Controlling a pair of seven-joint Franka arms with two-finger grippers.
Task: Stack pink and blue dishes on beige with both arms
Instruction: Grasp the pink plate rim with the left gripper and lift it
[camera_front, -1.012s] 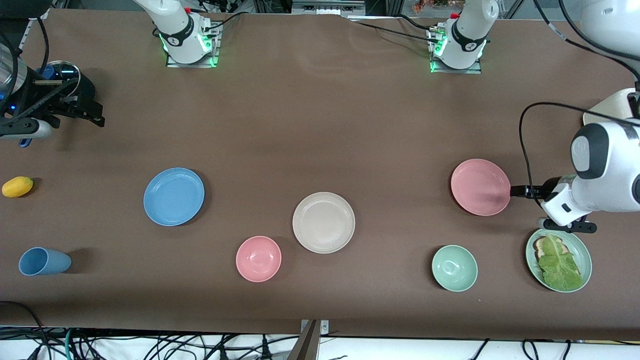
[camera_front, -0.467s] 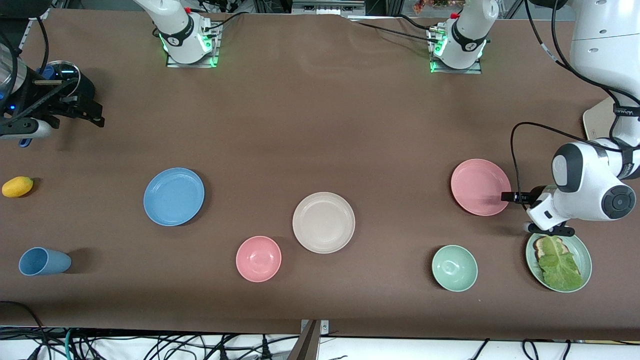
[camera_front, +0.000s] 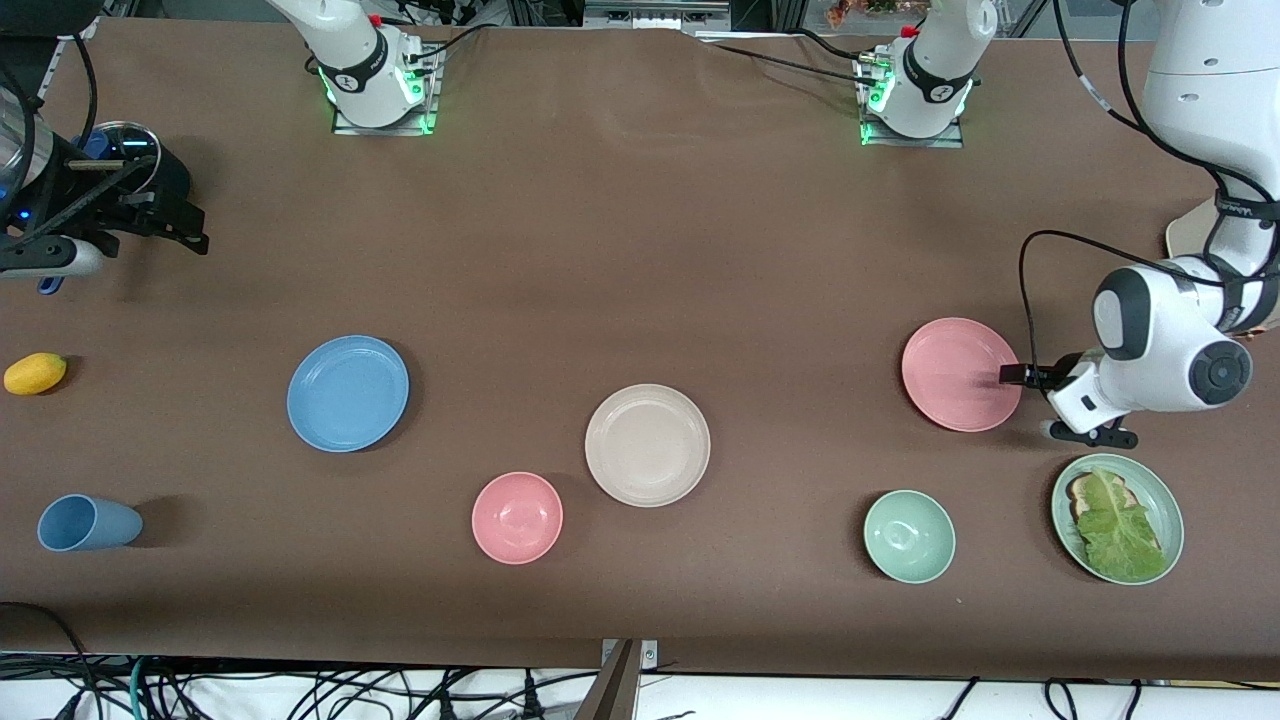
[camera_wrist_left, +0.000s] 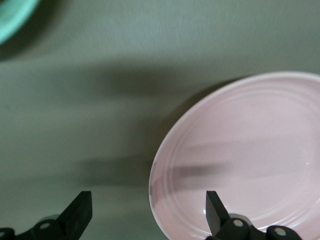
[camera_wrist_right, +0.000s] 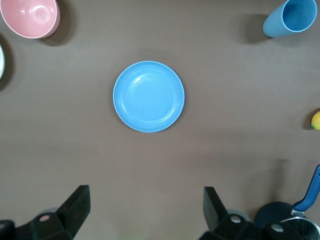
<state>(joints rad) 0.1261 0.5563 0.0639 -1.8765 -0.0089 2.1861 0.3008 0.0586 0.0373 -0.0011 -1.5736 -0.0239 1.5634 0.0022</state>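
With its jaws standing wide and empty, the left gripper (camera_front: 1012, 375) is lining up low at the pink plate (camera_front: 960, 374) rim to pinch it, while the right gripper (camera_wrist_right: 145, 212), equally wide and empty, is waiting high over the blue plate (camera_front: 348, 392), both plates lying apart from the beige plate (camera_front: 647, 444) between them.
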